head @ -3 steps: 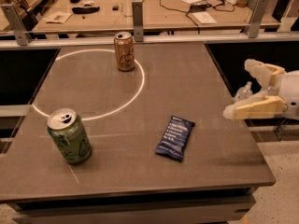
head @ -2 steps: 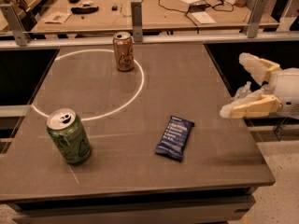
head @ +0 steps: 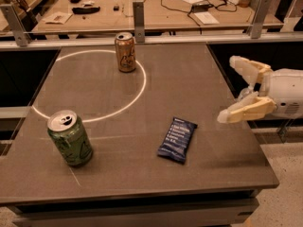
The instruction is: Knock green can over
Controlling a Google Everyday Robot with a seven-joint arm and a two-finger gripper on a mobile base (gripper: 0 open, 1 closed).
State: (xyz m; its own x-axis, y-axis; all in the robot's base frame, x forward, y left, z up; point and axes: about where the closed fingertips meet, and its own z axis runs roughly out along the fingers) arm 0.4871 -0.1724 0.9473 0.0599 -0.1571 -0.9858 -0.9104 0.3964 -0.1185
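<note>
The only change is in the gripper (head: 226,89), at the 3 o'clock side of the table (head: 189,79). Over the last second it has slid toward 9 o'clock, so more of it now reaches in from the right edge. Its lower finger (head: 246,110) has its tip further in over the tabletop and a little closer to the snack bar (head: 177,139), though still apart from it. Its upper finger (head: 248,66) has shifted toward 9 o'clock and slightly toward 12, so the spread between the two looks somewhat wider than before.
</note>
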